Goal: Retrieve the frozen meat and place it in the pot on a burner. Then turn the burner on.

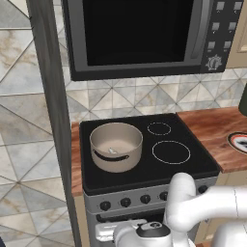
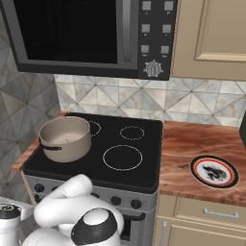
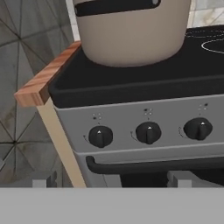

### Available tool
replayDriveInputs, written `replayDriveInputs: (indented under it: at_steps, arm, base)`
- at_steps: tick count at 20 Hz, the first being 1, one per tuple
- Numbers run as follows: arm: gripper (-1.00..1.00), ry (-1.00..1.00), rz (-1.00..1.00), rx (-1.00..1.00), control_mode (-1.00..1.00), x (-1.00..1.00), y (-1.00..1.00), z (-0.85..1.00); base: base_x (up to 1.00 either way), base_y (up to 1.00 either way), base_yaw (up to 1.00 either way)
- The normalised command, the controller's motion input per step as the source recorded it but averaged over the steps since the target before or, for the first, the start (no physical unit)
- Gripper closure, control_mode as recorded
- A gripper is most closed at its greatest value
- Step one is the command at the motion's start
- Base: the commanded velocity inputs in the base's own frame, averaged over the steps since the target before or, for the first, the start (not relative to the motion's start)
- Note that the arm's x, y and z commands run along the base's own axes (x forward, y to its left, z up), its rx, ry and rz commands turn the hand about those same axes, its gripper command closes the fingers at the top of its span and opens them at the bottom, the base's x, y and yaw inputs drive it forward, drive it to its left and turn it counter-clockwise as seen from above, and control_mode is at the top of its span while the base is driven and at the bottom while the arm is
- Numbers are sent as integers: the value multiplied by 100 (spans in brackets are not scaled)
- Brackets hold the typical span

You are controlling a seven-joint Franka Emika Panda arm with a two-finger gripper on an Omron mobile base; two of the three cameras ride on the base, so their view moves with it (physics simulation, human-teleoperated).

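Frozen meat [image 1: 112, 150], small pale lump (greyish-white) inside the beige pot [image 1: 116, 146], fingers [image 3: 111, 179] spread wide, holding nothing.

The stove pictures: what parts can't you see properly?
- Pot: top cut off by the hand view's upper edge, so its inside is hidden there.
- Frozen meat: a tiny pale lump inside the pot in the left base view; shape too small to tell.
- Knobs: the white arm covers the right ones in the left base view.
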Motion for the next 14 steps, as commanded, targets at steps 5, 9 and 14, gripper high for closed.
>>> replayDriveInputs:
  at_steps: [5,9,14]
  arm:
    - [-100,0,0,0,-100,1,7,-30]
    - [-100,-1,0,0,-100,6,9,-22]
    - [-100,-7,0,0,-100,17,8,-6]
  base:
    - [0,0,0]
    - [0,0,0]
    - [0,0,0]
